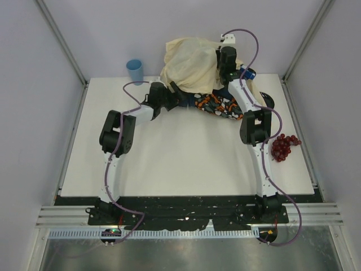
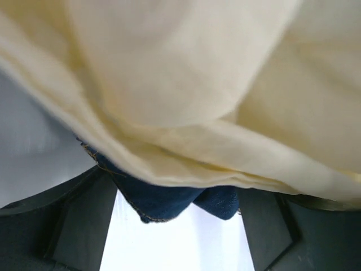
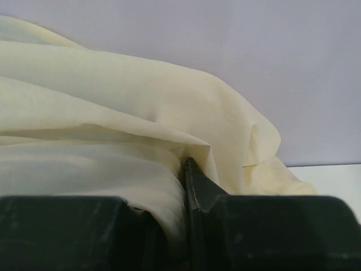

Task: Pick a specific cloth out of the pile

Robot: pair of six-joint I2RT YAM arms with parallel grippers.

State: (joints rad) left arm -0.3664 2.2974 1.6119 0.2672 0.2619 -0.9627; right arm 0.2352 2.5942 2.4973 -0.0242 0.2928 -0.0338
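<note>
Shows white table [image 1: 186,164] enclosed by pale lilac walls [image 1: 186,28] on three sides, grey posts [image 1: 62,42] at far corners, aluminium rail [image 1: 56,217] along near edge, under even light.

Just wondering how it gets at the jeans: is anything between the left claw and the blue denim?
Mostly the cream-yellow cloth, draped over the denim. Only a blue edge peeks out beneath it, inside the open left claw. The right claw is shut on that same cloth.
</note>
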